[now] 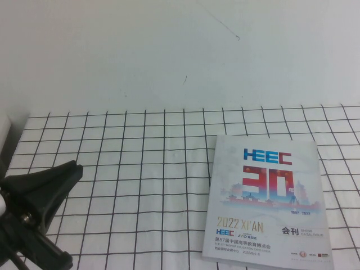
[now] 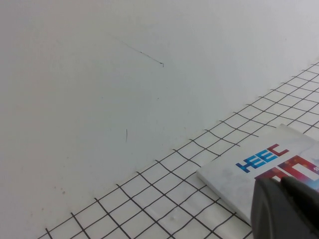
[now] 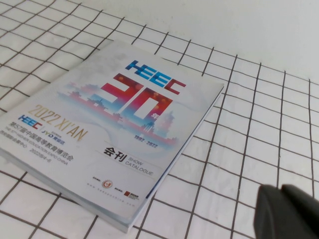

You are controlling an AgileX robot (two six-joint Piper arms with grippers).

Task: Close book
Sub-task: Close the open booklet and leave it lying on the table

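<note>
The book [image 1: 264,197] lies flat and closed on the right side of the gridded cloth, front cover up, printed "HEEC 30". It also shows in the left wrist view [image 2: 239,174] and the right wrist view [image 3: 114,124]. My left gripper [image 1: 72,167] sits low at the table's front left, far from the book, with its fingers pressed together on nothing [image 2: 285,185]. My right gripper [image 3: 281,191] hovers over bare cloth beside the book's page edge, shut and empty; the high view does not show it.
A white cloth with a black grid [image 1: 140,169] covers the near half of the table. Beyond it is a plain white surface [image 1: 169,56] with a few thin dark marks.
</note>
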